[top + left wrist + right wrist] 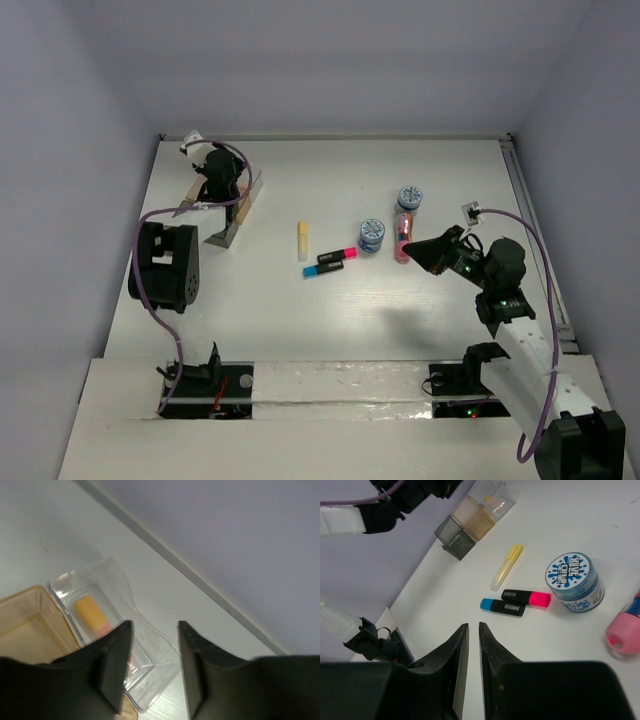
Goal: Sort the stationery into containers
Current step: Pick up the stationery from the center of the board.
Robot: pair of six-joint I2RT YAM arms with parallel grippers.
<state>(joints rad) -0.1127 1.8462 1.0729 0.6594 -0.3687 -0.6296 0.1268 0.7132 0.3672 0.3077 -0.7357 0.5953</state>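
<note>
Orange marker (90, 611) in clear plastic box (107, 575), left wrist only; overhead, three loose markers (302, 238), two blue-white round tubs (372, 235). Left gripper (154, 630) spread, right gripper (473, 627) nearly closed, empty.

This is a robotics lab. A white desk (330, 320) stands boxed in by plain grey walls (60, 150). A left arm (165, 265) and a right arm (505, 275) are bolted on, trailing purple cables (150, 214).

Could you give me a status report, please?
Left gripper open over clear box, orange marker inside. Right gripper nearly shut, empty. Yellow marker, pink marker, blue marker unsorted. Nothing blocking.
</note>
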